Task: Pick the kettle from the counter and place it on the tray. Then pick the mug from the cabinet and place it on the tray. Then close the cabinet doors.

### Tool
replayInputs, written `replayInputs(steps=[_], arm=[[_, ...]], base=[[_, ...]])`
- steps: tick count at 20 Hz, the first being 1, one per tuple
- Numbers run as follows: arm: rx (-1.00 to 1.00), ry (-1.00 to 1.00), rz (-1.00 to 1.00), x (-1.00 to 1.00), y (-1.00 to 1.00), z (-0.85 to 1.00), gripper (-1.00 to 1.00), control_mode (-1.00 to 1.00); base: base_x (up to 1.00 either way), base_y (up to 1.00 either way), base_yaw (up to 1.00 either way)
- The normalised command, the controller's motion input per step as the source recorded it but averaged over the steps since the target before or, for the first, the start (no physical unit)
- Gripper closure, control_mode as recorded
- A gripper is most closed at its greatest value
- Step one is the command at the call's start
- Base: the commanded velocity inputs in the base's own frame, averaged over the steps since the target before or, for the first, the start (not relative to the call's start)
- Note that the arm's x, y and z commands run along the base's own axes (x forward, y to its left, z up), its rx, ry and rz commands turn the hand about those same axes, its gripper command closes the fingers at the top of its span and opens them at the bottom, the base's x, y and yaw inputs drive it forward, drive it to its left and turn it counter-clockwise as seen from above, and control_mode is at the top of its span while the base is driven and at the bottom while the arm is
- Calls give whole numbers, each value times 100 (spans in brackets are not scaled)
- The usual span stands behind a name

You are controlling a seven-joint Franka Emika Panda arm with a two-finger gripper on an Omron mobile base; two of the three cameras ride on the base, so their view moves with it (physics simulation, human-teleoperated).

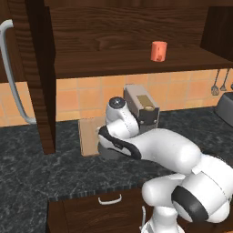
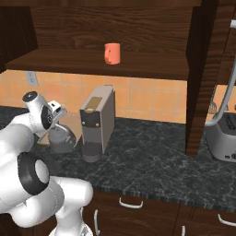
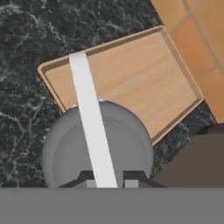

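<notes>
The squat, rounded dark grey kettle point(image 3: 98, 146), its pale band-like handle point(image 3: 89, 122) pinched by the hand point(image 3: 109, 181), hangs partly over the near edge of the light tan wooden tray point(image 3: 144, 78) on the black marbled surface point(image 3: 26, 39), beside the grey coffee machine point(image 2: 97, 122).

The arm point(image 1: 164, 152) is made of thick, rounded white segments with a smooth, glossy surface. Black bands sit at the joints, one wide ring near the base point(image 1: 191, 202) and one curved dark seam further up the arm point(image 1: 119, 144). A round cap with a dark grey centre closes the wrist joint point(image 1: 116, 102). In the right base view the wrist point(image 2: 40, 110) has the same white shell and a similar round cap.
</notes>
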Motion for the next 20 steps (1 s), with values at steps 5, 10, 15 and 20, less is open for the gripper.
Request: replayInputs(steps=[5,10,15,20], arm=[[0,1,0,60,11,0,100,-100],[0,0,-1,61,19,-15,100,-100],[0,0,-1,47,20,-11,100,-100],[0,-3,-3,49,14,0,100,-100]], base=[[0,0,0],[0,0,0],[0,0,0],[0,0,0]])
